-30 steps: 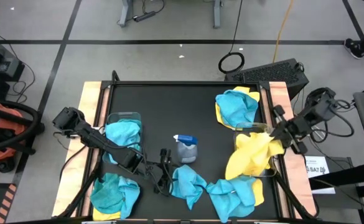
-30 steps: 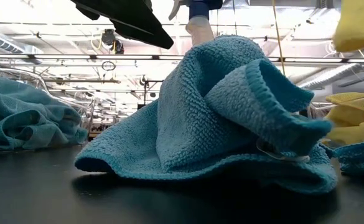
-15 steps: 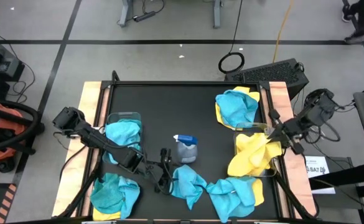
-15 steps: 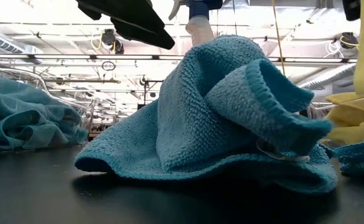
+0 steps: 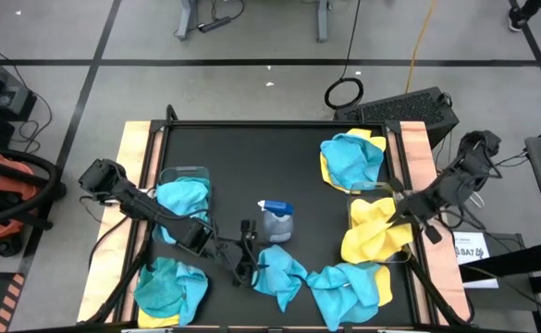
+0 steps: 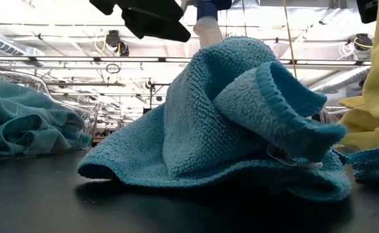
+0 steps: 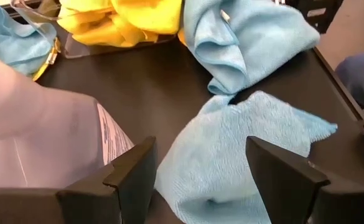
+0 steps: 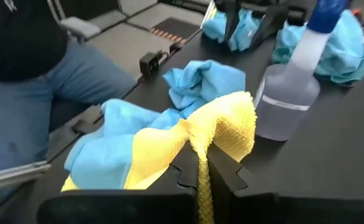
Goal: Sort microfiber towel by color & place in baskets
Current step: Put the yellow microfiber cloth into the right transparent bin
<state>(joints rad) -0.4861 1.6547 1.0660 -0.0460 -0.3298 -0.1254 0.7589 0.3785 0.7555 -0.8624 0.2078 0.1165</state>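
1. On the black table (image 5: pixel 279 166) we see many small fuzzy towels, some blue and some yellow.
2. Our right gripper (image 5: pixel 401 211) is at the right side of the table, over the right basket (image 5: pixel 355 205). Its fingers are pinched together on a yellow towel (image 5: pixel 374 233).
3. That yellow towel hangs down from the fingers into the right basket and drapes over it.
4. Our left gripper (image 5: pixel 245 257) is near the front middle of the table. Its fingers (image 7: pixel 132 171) are apart and hold nothing.
5. A blue towel (image 5: pixel 279 271) lies just in front of the left gripper, bunched up on the table.
6. A grey spray bottle (image 5: pixel 276 220) with a blue top stands just beside the left gripper, near the middle of the table.
7. The left basket (image 5: pixel 179 176) sits at the left side, with a blue towel (image 5: pixel 181 198) in it.
8. Another blue towel lies over a yellow one at the front left corner (image 5: pixel 170 289).
9. A blue and yellow pile (image 5: pixel 351 159) sits at the back right.
10. One more blue and yellow pile (image 5: pixel 349 285) lies at the front right.
11. A person in jeans (image 8: pixel 26 109) sits beside the table.
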